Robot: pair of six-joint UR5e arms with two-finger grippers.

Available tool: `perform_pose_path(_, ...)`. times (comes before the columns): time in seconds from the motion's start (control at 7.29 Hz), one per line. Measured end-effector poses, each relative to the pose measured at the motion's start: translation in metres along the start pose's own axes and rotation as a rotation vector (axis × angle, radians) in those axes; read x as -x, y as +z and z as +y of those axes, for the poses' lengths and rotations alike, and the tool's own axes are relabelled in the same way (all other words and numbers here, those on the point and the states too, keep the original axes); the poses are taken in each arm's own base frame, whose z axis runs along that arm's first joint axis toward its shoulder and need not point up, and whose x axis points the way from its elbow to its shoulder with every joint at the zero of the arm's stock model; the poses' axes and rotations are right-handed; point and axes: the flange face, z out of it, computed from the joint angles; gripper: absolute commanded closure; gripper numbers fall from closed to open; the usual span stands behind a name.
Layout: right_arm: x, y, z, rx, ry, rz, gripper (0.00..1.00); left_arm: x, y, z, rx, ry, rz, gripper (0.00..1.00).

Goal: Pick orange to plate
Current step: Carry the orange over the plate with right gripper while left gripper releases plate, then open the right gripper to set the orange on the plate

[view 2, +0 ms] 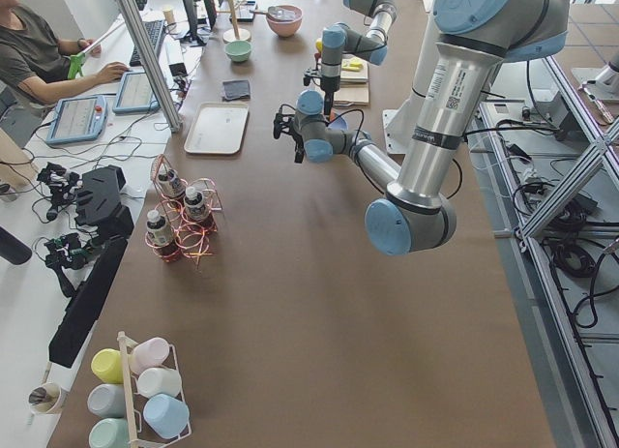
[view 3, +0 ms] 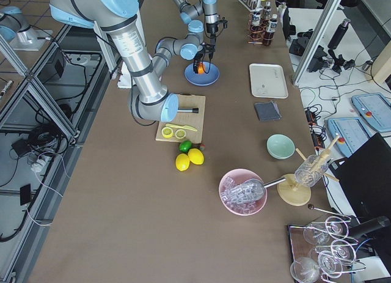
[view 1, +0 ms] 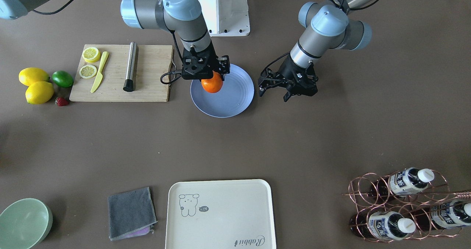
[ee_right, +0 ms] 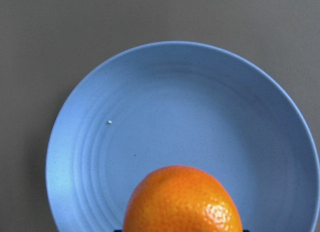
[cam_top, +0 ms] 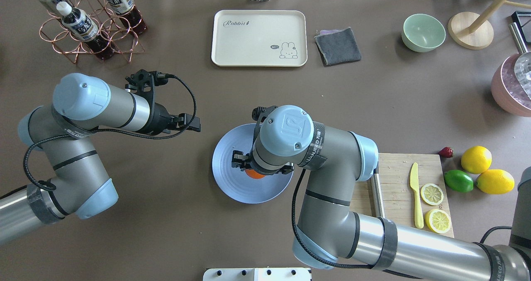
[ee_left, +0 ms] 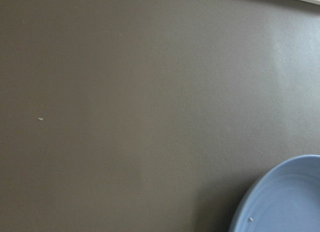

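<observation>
The orange (view 1: 212,85) hangs just over the near-robot part of the periwinkle plate (view 1: 235,98), with my right gripper (view 1: 210,76) shut on it from above. In the right wrist view the orange (ee_right: 182,202) fills the bottom centre with the plate (ee_right: 175,106) spread out beneath it. From overhead only a sliver of the orange (cam_top: 254,174) shows under my right wrist, over the plate (cam_top: 232,181). My left gripper (view 1: 274,93) is open and holds nothing, hovering beside the plate's edge. The left wrist view catches only the plate's rim (ee_left: 285,202).
A wooden cutting board (view 1: 147,83) with lemon slices, a yellow knife and a metal cylinder lies beside the plate. Two lemons (view 1: 35,85), a lime (view 1: 62,78) and a strawberry sit past it. A cream tray (view 1: 220,216), grey cloth (view 1: 130,212), green bowl (view 1: 24,223) and bottle rack (view 1: 404,205) line the far edge.
</observation>
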Motion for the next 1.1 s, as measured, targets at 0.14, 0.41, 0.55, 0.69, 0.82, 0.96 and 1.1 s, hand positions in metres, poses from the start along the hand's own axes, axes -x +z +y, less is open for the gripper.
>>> perform_pose_path(0.14,0.003,0.01,0.005,-0.004,-0.003,0.014,1.0,0.004,-0.003,-0.003,0.001,0.001,0.0,0.02)
perform_pose_path(0.41,0.004,0.025,0.003,-0.022,-0.009,0.038,1.0,0.006,-0.004,-0.004,0.0,-0.001,-0.002,0.02)
perform_pose_path(0.55,0.005,0.028,0.002,-0.027,-0.01,0.043,0.9,0.006,-0.004,-0.004,0.0,-0.002,-0.002,0.02)
perform_pose_path(0.69,0.005,0.029,0.002,-0.028,-0.01,0.045,0.29,0.007,-0.004,-0.004,0.002,-0.002,-0.004,0.02)
perform_pose_path(0.82,0.005,0.031,0.003,-0.028,-0.01,0.046,0.0,0.007,-0.002,-0.003,0.003,-0.002,-0.005,0.02)
perform_pose_path(0.96,0.004,0.033,0.006,-0.026,-0.01,0.049,0.0,0.007,-0.002,-0.003,0.003,-0.003,-0.006,0.02)
perform_pose_path(1.1,0.004,0.035,0.008,-0.026,-0.01,0.051,0.0,0.008,-0.002,-0.004,0.002,-0.005,-0.007,0.02)
